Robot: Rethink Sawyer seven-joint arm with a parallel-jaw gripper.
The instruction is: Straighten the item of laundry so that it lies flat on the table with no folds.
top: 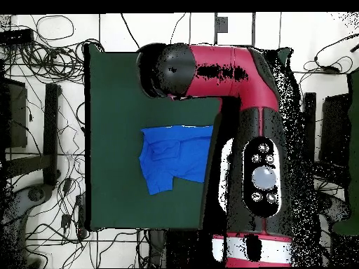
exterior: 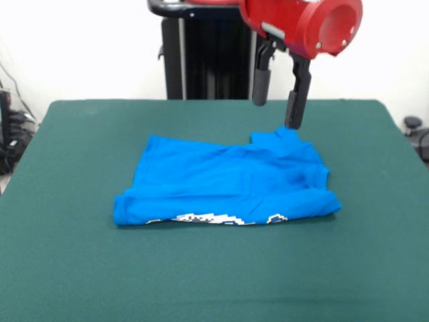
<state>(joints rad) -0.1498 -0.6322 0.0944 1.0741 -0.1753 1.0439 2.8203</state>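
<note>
The item of laundry (exterior: 224, 181), a bright blue T-shirt, lies folded over on the green table (exterior: 201, 282), a little right of centre. A strip of white and black graphic (exterior: 221, 219) peeks out under its near edge. A sleeve or corner sticks up slightly at its far right. My gripper (exterior: 276, 115) hangs open well above the bare table in front of the shirt's near edge, with nothing between the two black fingers (exterior: 295, 100). In the overhead view the shirt (top: 172, 157) shows on the table (top: 112, 105), and the red arm (top: 252, 140) hides the gripper.
The shirt has wide bare green felt on every side. The black pedestal (exterior: 208, 60) stands behind the table's far edge. Cables (top: 42, 56) and dark gear lie on the floor around the table.
</note>
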